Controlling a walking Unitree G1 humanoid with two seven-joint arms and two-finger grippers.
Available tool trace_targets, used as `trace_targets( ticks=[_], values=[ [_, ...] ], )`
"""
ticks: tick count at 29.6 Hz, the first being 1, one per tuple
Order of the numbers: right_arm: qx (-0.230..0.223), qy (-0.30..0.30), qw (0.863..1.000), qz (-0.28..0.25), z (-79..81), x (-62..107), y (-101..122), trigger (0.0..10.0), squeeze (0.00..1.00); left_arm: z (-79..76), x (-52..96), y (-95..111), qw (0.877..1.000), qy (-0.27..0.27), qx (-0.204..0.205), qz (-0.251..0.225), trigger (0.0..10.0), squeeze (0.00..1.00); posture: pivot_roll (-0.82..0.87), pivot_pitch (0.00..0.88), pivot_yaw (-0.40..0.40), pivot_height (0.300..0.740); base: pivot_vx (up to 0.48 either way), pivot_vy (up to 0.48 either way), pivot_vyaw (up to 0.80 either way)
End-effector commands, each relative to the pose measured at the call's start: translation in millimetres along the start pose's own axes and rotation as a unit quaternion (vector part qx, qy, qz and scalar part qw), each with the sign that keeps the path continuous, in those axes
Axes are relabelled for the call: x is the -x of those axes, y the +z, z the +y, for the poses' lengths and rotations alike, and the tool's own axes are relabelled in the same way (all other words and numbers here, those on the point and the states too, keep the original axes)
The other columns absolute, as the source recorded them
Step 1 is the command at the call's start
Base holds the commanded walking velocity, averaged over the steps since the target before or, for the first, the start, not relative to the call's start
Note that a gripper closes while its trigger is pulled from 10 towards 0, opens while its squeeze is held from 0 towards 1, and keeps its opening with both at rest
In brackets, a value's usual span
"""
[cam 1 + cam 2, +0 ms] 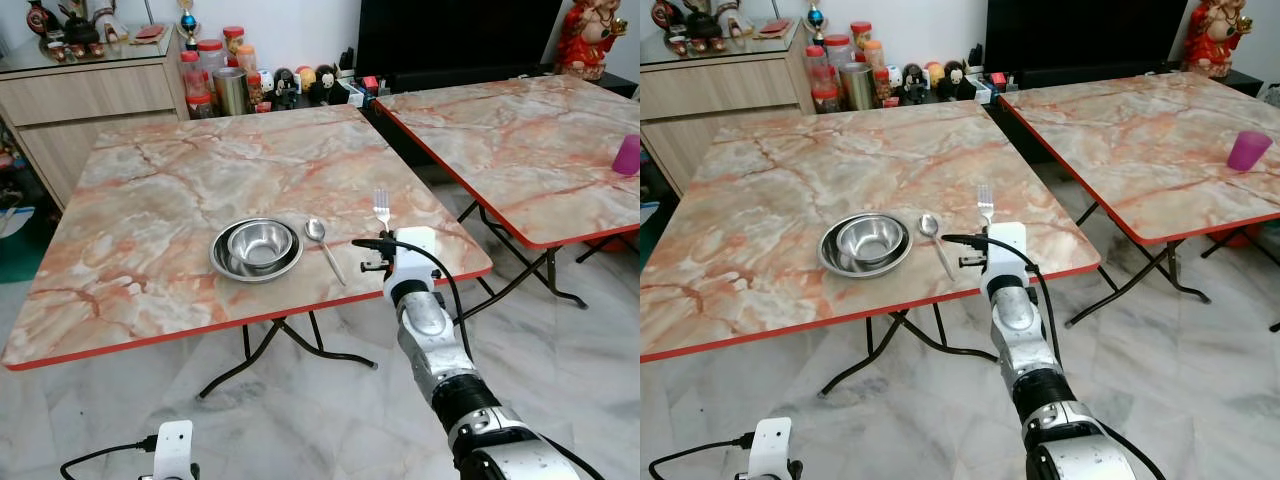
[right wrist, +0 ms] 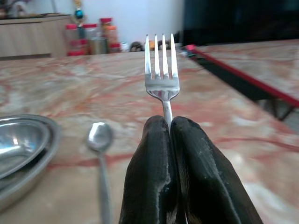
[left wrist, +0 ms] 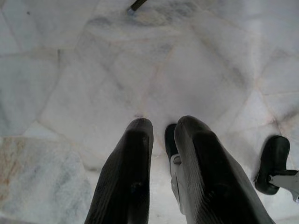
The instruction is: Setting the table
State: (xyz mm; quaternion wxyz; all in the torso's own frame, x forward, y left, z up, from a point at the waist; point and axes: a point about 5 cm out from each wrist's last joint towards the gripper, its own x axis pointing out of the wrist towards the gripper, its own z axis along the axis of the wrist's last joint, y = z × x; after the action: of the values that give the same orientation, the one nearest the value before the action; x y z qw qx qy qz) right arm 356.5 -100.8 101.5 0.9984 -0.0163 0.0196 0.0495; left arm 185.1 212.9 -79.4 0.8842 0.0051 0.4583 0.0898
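My right gripper (image 2: pixel 168 122) is shut on the handle of a silver fork (image 2: pixel 162 70), held upright with its tines up. It hovers above the front right part of the marble table (image 1: pixel 160 190), to the right of a spoon (image 1: pixel 322 243). The spoon lies beside a steel bowl (image 1: pixel 262 243), which sits in a steel plate (image 1: pixel 222 264). The fork (image 1: pixel 381 208) rises just beyond my right wrist. My left gripper (image 3: pixel 163 126) hangs low over the tiled floor with its fingers slightly apart and nothing between them.
A second marble table (image 1: pixel 520 140) stands to the right with a pink cup (image 1: pixel 627 154) on it; a gap separates the two tables. Jars (image 1: pixel 210 75) and a wooden cabinet (image 1: pixel 90 100) stand behind. Folding table legs (image 1: pixel 270 340) show under the front edge.
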Motion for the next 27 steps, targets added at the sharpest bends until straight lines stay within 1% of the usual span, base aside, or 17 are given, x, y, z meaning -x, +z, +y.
trace_targets(
  ticks=[1,3,9,19,27],
  values=[
    [0.0,0.013,1.0,-0.007,6.1,-1.1,4.4,10.0,0.0,1.9,0.0,0.1,1.0,0.002,-0.002,0.001,10.0,0.0,-0.02,0.0,0.005,0.74,0.36,0.0,0.0],
    [-0.005,0.012,1.0,-0.008,6.2,-1.1,4.3,10.0,0.0,1.8,0.0,0.0,1.0,0.002,-0.002,0.001,10.0,0.0,-0.02,0.0,0.005,0.74,0.364,0.0,0.0],
    [0.005,0.014,1.0,-0.006,5.5,-1.5,4.6,10.0,0.0,1.3,-0.1,0.4,1.0,0.001,-0.001,0.001,10.0,0.0,-0.02,0.0,0.005,0.74,0.364,0.0,0.0],
    [-0.001,0.01,1.0,-0.005,4.8,-1.3,3.9,10.0,0.0,2.4,-0.4,2.7,1.0,0.005,-0.006,-0.001,10.0,0.0,-0.02,0.0,0.009,0.74,0.355,0.0,0.0],
    [-0.002,0.011,1.0,-0.005,6.1,0.0,3.4,10.0,0.0,4.0,-0.4,2.7,1.0,0.008,-0.005,-0.001,10.0,0.0,-0.02,0.0,0.009,0.74,0.0,0.0,0.0]
  ],
)
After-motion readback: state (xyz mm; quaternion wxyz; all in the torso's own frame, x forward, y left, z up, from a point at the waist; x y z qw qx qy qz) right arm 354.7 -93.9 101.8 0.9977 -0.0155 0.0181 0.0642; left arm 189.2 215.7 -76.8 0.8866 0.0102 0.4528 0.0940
